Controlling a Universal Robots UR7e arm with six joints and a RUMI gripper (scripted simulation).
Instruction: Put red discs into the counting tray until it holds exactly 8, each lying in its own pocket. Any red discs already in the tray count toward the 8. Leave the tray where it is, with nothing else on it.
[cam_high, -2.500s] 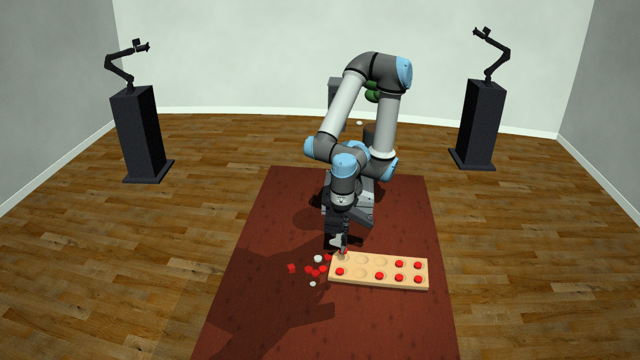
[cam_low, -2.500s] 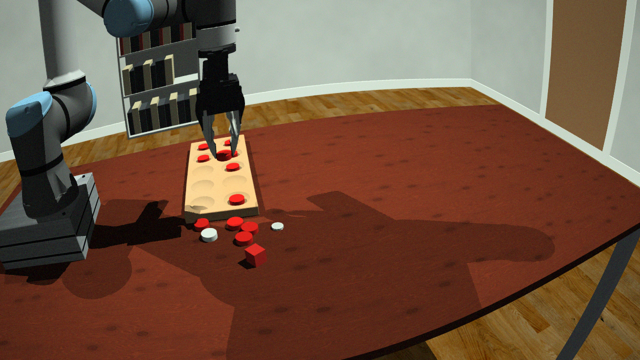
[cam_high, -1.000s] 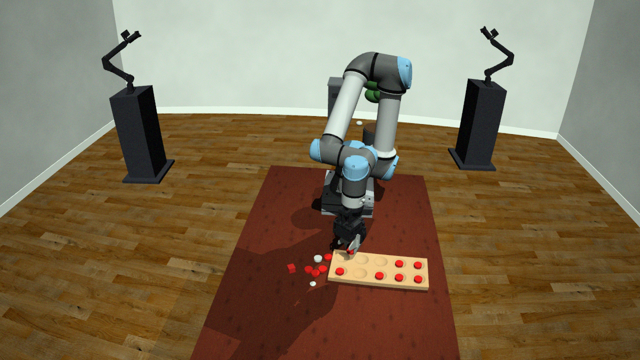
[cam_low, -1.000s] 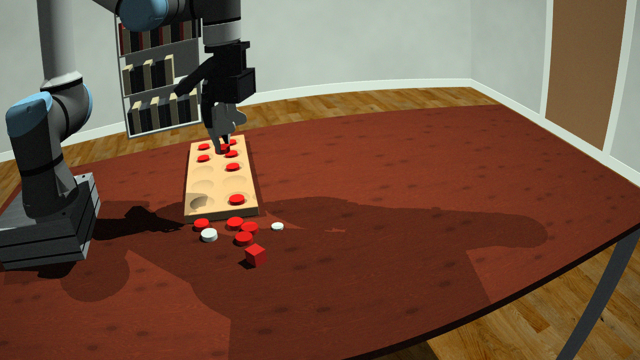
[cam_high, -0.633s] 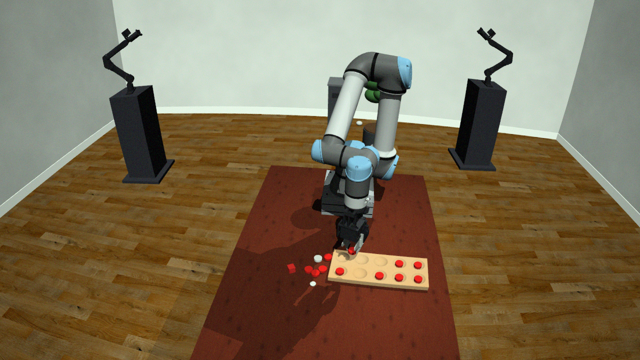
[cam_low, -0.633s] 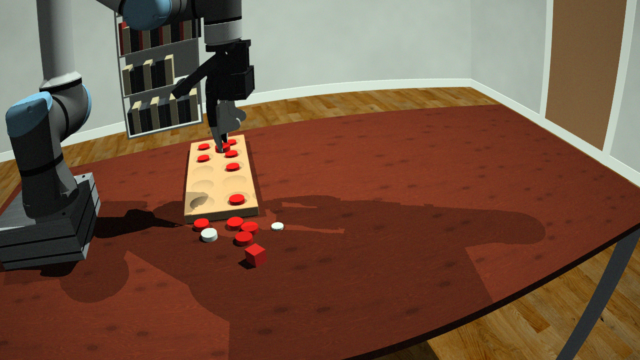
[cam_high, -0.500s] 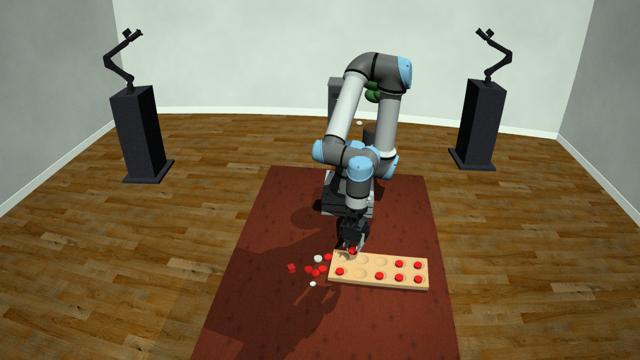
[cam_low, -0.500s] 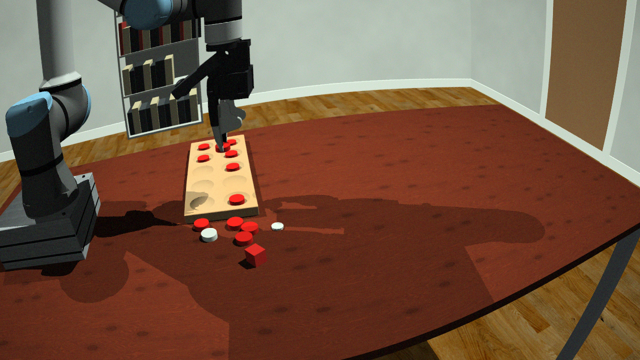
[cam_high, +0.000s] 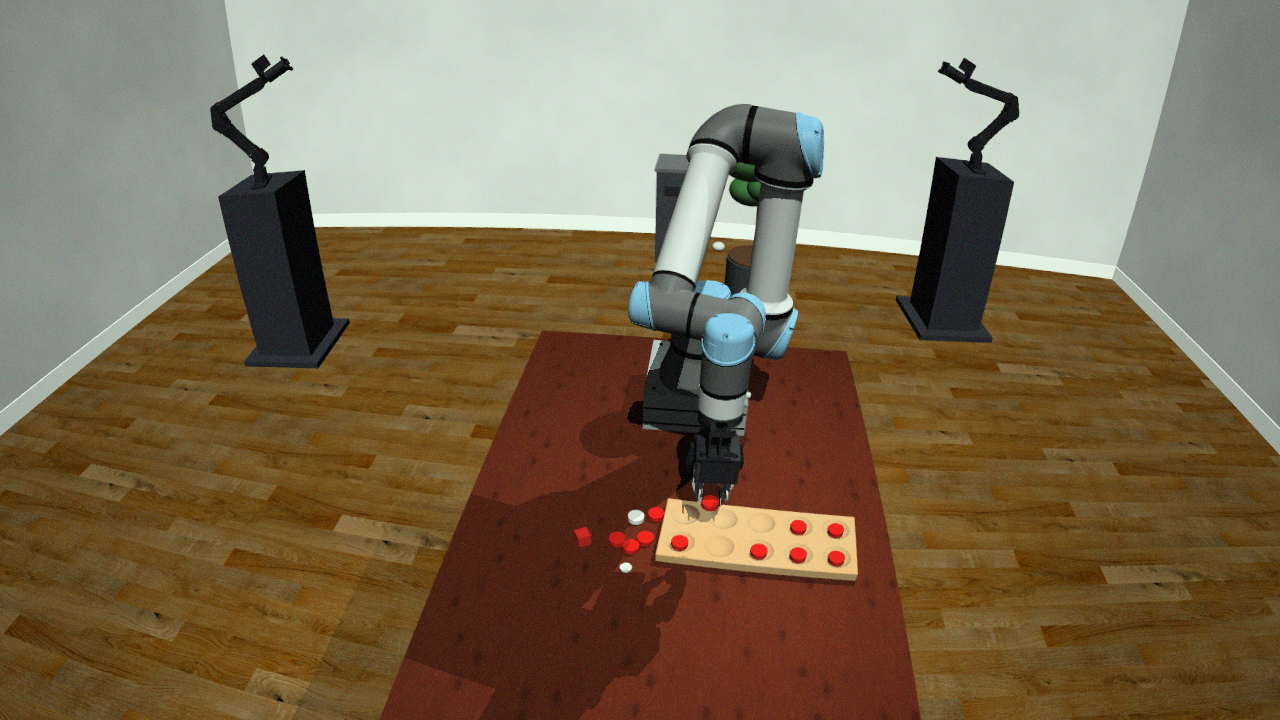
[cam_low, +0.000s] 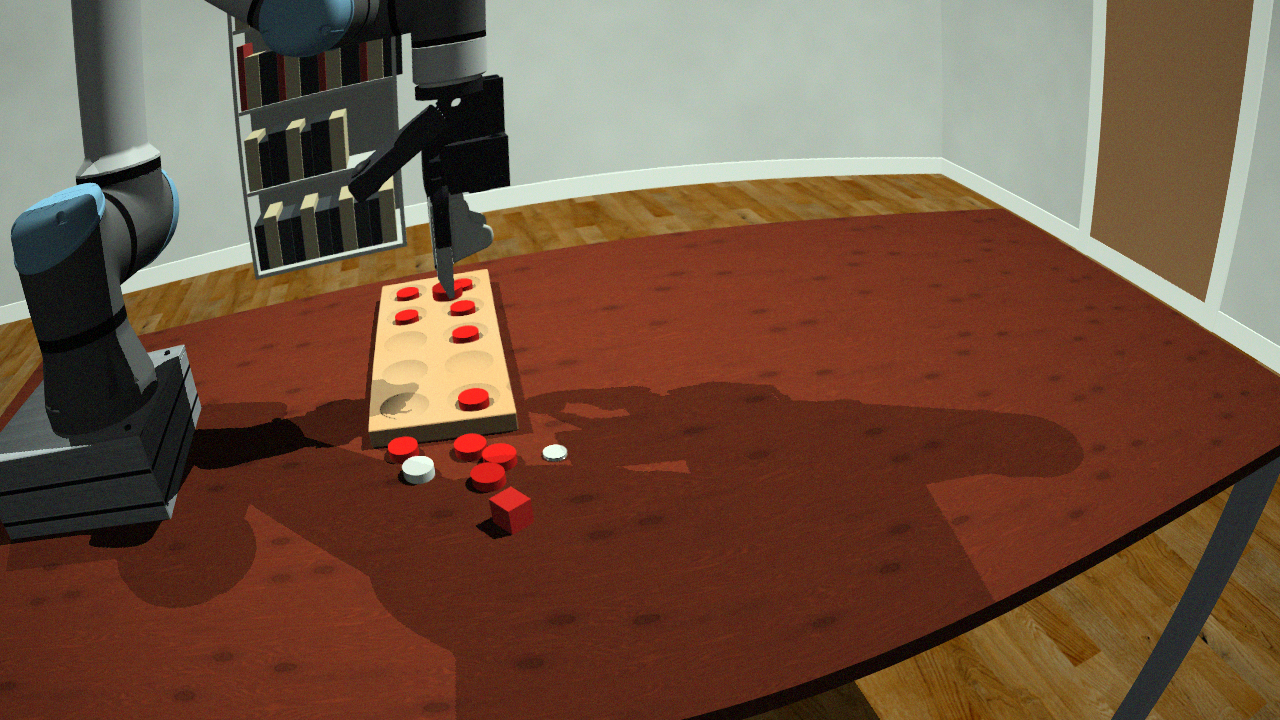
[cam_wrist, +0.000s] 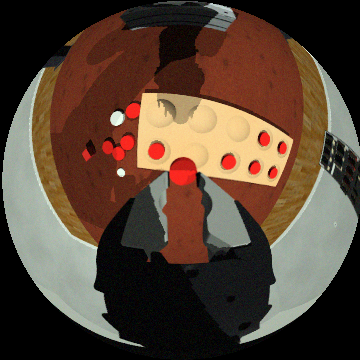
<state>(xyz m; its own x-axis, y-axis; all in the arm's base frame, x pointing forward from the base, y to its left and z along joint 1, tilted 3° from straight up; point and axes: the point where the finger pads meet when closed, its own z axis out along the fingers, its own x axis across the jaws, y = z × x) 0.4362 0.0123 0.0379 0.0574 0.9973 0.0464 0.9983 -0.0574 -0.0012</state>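
Note:
My gripper (cam_high: 711, 500) (cam_low: 447, 291) (cam_wrist: 182, 172) is shut on a red disc (cam_high: 709, 503) (cam_wrist: 183, 171), held in the air above the counting tray (cam_high: 756, 570) (cam_low: 443, 428) (cam_wrist: 144, 135). In the near row, red discs lie in the leftmost pocket (cam_high: 680, 542) and the three right pockets; the second pocket from the left (cam_high: 718, 546) (cam_low: 469, 364) is empty. In the far row, the two right pockets hold red discs (cam_high: 798, 527) (cam_high: 836, 530) and the three left pockets are empty. Several loose red discs (cam_high: 656, 514) (cam_low: 487, 477) (cam_wrist: 108, 147) lie left of the tray.
A larger white disc (cam_high: 635, 516) (cam_low: 418, 469) (cam_wrist: 117, 118) and a smaller white disc (cam_high: 625, 567) (cam_low: 554, 452) (cam_wrist: 121, 172) lie by the loose red discs. A red cube (cam_high: 583, 536) (cam_low: 511, 510) lies farther left. The arm's base stands behind the tray.

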